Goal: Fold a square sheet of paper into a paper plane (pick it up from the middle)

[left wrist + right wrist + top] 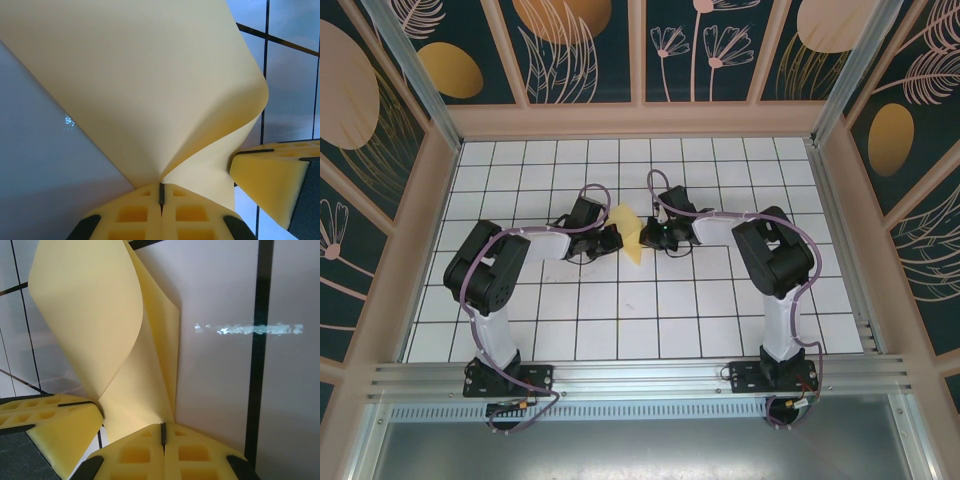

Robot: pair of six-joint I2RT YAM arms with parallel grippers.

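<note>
Overhead first: the square sheet of paper hangs over the middle of the desk, slightly toward the desk's far edge. It is pinched between the left gripper and the right gripper, which face each other across the desk's midline. From up here the sheet is only a small yellow sliver, and the jaws cannot be read.

Next, the left wrist view shows what the top camera misses. The left gripper has its pads pressed together, with the square sheet of paper fanning out of the seam and curling over in a soft wave. A finger of the right gripper sits close by, above the desk.

Last, the right wrist view shows the right gripper likewise closed on an edge of the square sheet of paper, which twists up off the desk.

I judge the paper very light, limp and easily creased or torn. Hold it at edges or corners, gently, and keep slack out before pressing any fold.
</note>
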